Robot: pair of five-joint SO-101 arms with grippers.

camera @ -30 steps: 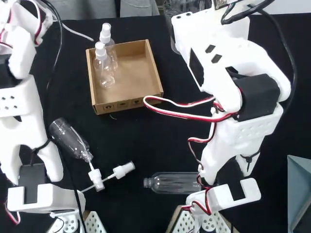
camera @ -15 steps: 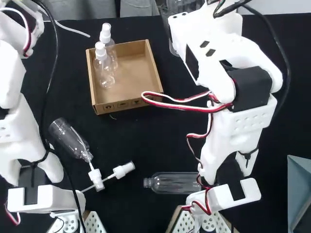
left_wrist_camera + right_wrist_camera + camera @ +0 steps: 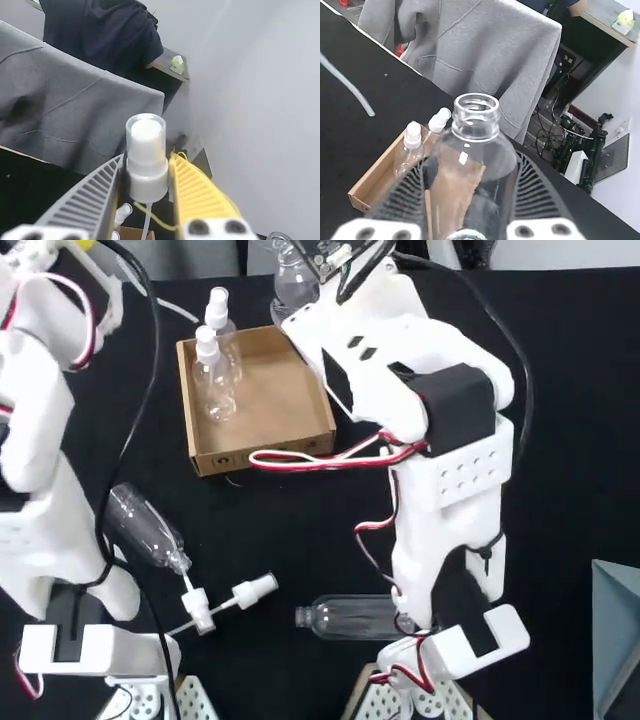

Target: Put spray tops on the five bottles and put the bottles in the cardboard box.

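Two hands, both loaded. The left hand is closed on a spray top. Its grey finger and yellow finger press the collar from either side, the nozzle cap stands above the fingertips, and the thin dip tube hangs down between them. This hand is raised off the tabletop, with a grey garment behind it.

The right hand grips the held bottle by its body. Black ribbed fingers sit on both flanks, and the open, uncapped neck rises clear of them. From the high view the held bottle is above the far side of the tabletop, just beyond a back corner of the cardboard box.

Along the box wall nearest the left arm sit the two capped bottles, one behind the other. Whether the farther one is fully inside I cannot tell.

Well apart from both hands, toward the near edge, a tilted bottle without a top rests beside the left arm, neck pointing at two loose spray tops that lie close together. Near them, a lying bottle, also topless, is on its side against the foot of the right arm.
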